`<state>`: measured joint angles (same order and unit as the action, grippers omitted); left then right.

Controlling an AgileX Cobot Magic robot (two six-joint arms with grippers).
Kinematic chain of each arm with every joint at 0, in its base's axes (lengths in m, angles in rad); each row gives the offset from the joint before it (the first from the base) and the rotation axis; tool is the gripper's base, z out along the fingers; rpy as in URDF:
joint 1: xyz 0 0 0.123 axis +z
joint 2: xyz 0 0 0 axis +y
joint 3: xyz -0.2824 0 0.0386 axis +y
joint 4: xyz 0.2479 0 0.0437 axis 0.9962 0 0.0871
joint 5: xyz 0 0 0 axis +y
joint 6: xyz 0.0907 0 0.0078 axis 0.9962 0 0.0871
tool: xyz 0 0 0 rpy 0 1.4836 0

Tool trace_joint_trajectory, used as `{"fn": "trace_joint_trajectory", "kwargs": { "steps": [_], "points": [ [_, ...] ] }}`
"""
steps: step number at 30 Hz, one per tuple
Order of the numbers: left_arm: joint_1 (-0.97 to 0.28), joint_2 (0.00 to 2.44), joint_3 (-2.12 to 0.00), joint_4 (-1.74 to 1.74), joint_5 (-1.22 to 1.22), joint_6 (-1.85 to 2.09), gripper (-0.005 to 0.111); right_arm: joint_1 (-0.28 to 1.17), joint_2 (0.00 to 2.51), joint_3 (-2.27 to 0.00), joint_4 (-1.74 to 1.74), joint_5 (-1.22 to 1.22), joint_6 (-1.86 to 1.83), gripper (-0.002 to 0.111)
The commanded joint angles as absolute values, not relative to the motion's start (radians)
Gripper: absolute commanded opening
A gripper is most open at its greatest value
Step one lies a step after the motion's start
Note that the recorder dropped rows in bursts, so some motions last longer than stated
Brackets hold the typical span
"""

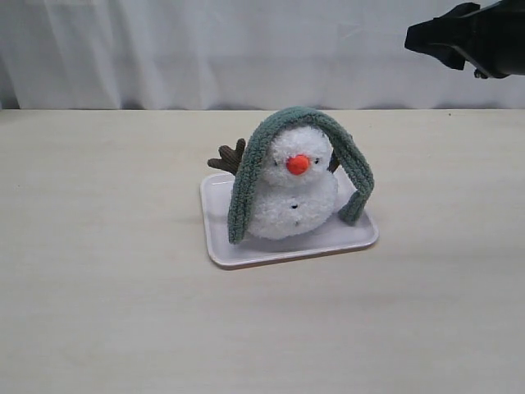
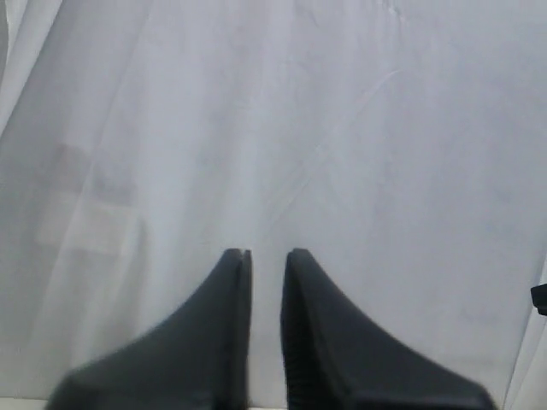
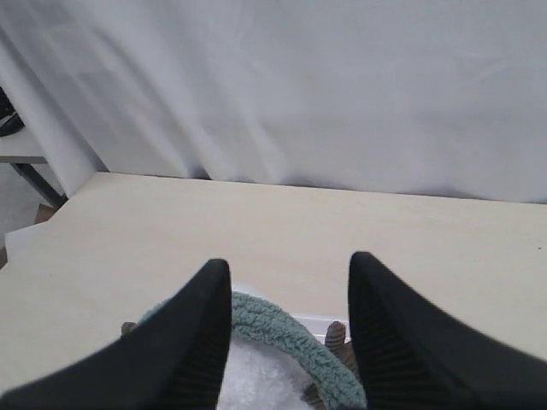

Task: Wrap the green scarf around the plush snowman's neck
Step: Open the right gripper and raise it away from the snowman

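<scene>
The plush snowman stands on a white tray mid-table, facing the exterior camera. The green scarf lies draped over the top of its head, both ends hanging down to the tray at either side; the neck is bare. My right gripper hangs high at the upper right, well clear of the toy; it is open, and between its fingers the scarf and the white head show far below. My left gripper faces the white curtain, jaws a narrow gap apart, holding nothing.
A brown twig arm sticks out behind the snowman on the left. The pale wooden table spreads around the tray. A white curtain closes off the back edge.
</scene>
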<state>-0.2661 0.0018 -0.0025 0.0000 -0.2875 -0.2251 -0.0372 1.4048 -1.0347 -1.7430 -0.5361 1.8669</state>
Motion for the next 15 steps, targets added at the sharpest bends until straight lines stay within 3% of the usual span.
{"fn": "trace_joint_trajectory", "kwargs": {
  "steps": [1, 10, 15],
  "points": [
    [-0.268, 0.024, -0.017, 0.067, -0.294, -0.244, 0.0, -0.043, 1.407, -1.04, -1.744, -0.58, 1.862, 0.043],
    [-0.268, 0.49, -0.25, 0.199, -0.335, -0.27, 0.0, -0.043, 1.405, -1.02, -1.744, -0.551, 1.731, 0.043],
    [-0.268, 0.839, -0.401, 0.261, -0.53, -0.167, 0.0, -0.043, 1.405, -0.982, -1.744, -0.393, 1.654, 0.043]
  ]
}}
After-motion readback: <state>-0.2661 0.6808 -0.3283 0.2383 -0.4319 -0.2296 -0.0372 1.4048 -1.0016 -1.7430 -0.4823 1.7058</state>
